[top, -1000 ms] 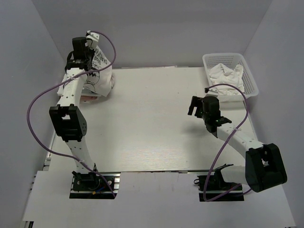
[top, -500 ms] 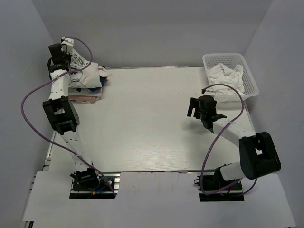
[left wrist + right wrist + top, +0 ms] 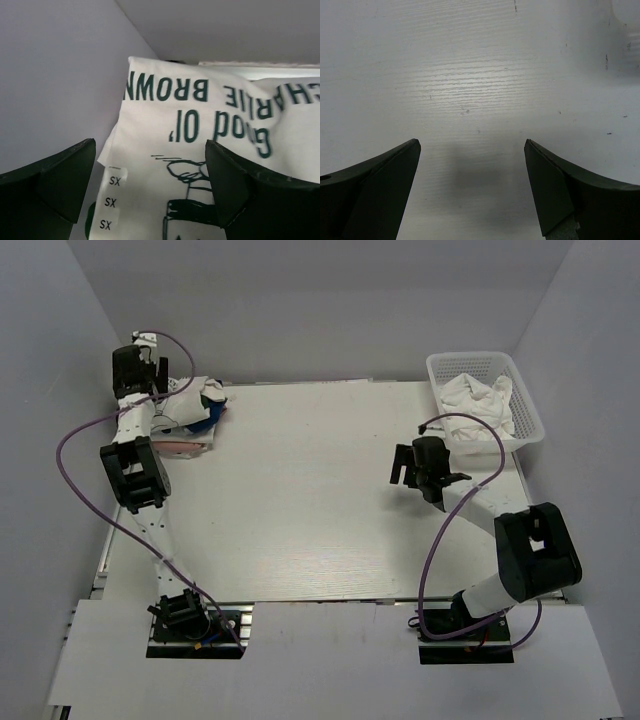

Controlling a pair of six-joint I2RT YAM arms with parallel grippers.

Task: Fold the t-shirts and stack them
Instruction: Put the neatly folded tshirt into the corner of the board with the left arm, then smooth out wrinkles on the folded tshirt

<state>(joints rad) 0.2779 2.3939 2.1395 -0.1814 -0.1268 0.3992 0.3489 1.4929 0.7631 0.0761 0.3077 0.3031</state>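
Top view, left arm: stretched toward the far left corner, elbow raised, with the left gripper over the back edge of the t-shirt stack, close to the side wall.
Top view, left pincer: too small here to tell how the fingers stand.
Top view, t-shirts: stacked at the far left of the table. The Charlie Brown t-shirt is on top, with a blue-printed t-shirt showing at its right edge and a pink t-shirt at the bottom.
Top view, right arm: folded back on itself, with the right gripper low over bare table, near the basket but apart from it.
Top view, basket: at the far right corner, holding crumpled white cloth.
Left wrist view, pincer: the left gripper has its fingers spread wide and nothing between them.
Left wrist view, only here: the shirt's green lettering, part of a line drawing, and a size sticker strip on the Charlie Brown t-shirt, which lies flat beneath the fingers beside the wall.
Right wrist view, pincer: the right gripper is spread wide and holds nothing.
Right wrist view, only here: fine grain and small dark specks on the table, and a soft shadow between the fingers.
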